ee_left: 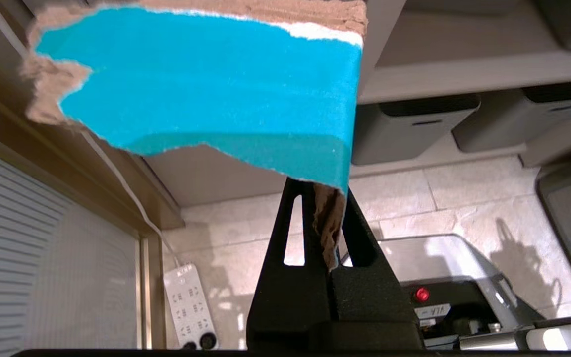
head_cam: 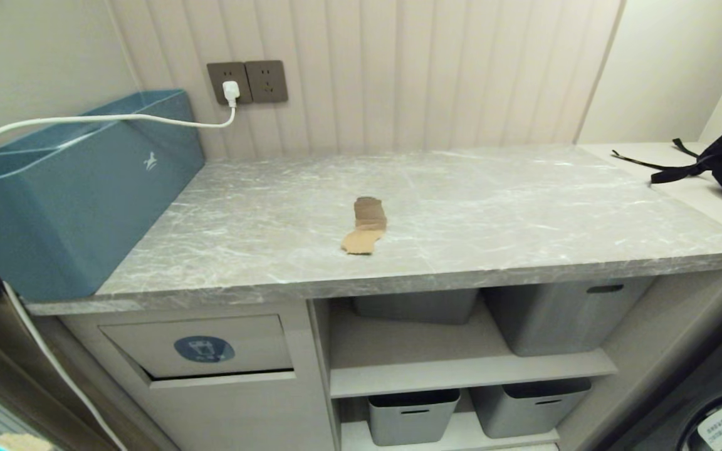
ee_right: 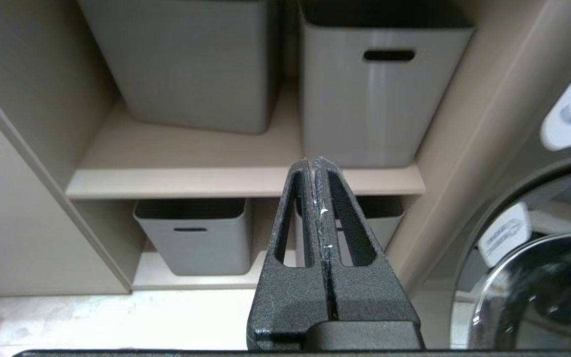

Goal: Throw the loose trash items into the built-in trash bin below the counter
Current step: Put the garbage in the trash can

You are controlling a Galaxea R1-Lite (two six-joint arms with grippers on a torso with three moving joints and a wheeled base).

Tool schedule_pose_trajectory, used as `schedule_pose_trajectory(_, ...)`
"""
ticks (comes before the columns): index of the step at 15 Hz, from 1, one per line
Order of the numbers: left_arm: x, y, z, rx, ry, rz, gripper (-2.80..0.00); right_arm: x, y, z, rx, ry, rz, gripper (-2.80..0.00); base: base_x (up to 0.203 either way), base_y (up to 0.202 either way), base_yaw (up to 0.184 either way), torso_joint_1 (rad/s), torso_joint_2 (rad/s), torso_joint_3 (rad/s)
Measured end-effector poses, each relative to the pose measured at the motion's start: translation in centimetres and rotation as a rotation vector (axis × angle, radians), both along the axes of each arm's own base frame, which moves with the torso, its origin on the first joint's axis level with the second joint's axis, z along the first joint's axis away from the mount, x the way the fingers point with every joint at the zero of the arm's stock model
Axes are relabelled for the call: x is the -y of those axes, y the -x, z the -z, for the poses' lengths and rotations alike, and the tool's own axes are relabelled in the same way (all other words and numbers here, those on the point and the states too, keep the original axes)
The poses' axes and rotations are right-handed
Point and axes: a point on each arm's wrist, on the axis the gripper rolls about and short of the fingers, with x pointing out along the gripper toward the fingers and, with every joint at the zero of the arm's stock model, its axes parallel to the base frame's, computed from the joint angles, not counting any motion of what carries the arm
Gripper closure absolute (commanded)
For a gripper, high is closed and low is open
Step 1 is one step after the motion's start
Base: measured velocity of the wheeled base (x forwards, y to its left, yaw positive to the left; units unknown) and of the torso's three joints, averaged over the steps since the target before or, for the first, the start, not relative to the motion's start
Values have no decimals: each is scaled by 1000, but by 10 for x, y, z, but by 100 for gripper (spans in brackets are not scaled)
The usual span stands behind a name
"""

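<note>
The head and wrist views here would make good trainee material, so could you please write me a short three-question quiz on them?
1. True or false: the left gripper is shut on the turquoise-faced cardboard scrap.
2. What still lies on the counter? A) brown cardboard scraps B) a bottle C) nothing
3. Fill in: the right gripper is shut and holds ____.

Key:
1. True.
2. A; the built-in trash bin sits below the counter's left end.
3. Nothing; it faces the grey storage bins.

Ribbed beige wall panelling [head_cam: 398,75], pale stone-tiled floor [ee_left: 464,198], open shelving [head_cam: 461,369].
</note>
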Motion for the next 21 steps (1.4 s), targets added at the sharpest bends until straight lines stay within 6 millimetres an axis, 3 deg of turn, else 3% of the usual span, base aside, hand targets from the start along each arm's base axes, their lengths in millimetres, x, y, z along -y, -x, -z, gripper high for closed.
schedule_pose_trajectory(5, 5, -17, -15, 12, 21, 53, 0, 0, 0, 1, 2, 109, -23, 0, 0, 0, 0, -210, 496, 287)
schedule_pose_trajectory(7, 10, -34, -37, 35, 45, 107, 0, -1, 0, 0, 15, 196, -61, 0, 0, 0, 0, -188, 490, 287)
schedule_pose_trajectory(10, 19, -65, -58, 36, 65, 159, 0, -1, 0, 0, 17, 190, -63, 0, 0, 0, 0, -178, 470, 289)
schedule_pose_trajectory(16, 29, -101, -51, -47, 87, 228, 0, -1, -1, 0, 17, 165, -61, 0, 0, 0, 0, -150, 459, 306)
schedule_pose_trajectory(21, 31, -114, -42, -114, 96, 218, 0, -1, -1, 0, 14, 122, -59, 0, 0, 0, 0, -58, 210, 151)
